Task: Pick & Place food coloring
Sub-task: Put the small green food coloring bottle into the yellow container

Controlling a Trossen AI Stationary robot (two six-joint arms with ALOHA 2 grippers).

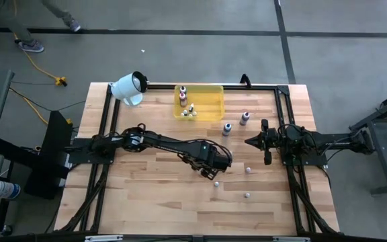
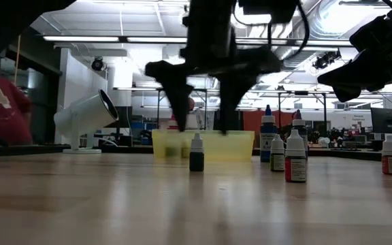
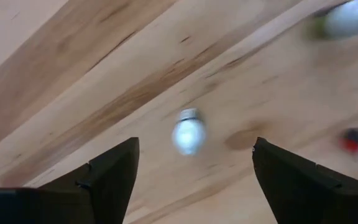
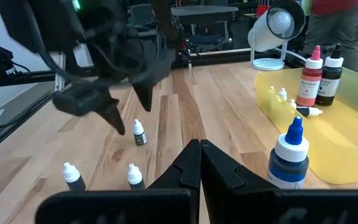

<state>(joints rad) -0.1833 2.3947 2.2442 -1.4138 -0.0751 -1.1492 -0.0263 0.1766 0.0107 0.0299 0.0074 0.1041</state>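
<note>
The food coloring bottles are spread over the table. One tiny white-capped dropper (image 3: pixel 188 132) (image 2: pixel 197 153) stands upright on the wood. My left gripper (image 3: pixel 194 165) (image 1: pixel 213 175) hovers open above it, fingers pointing down on either side, touching nothing. Two more droppers (image 1: pixel 248 169) (image 1: pixel 246 195) stand nearby. Two taller bottles (image 1: pixel 227 128) (image 1: pixel 245 118) stand near the yellow tray (image 1: pixel 210 114), which holds several bottles (image 4: pixel 309 78). My right gripper (image 4: pixel 199 162) (image 1: pixel 250 141) waits shut at the right, behind a blue-capped bottle (image 4: pixel 289 155).
A big white lamp stands at the table's far left corner. A black frame (image 1: pixel 284 101) borders the work area. Bare wood stretches along the near side. A person's legs (image 1: pixel 29 30) show on the floor beyond the far left edge.
</note>
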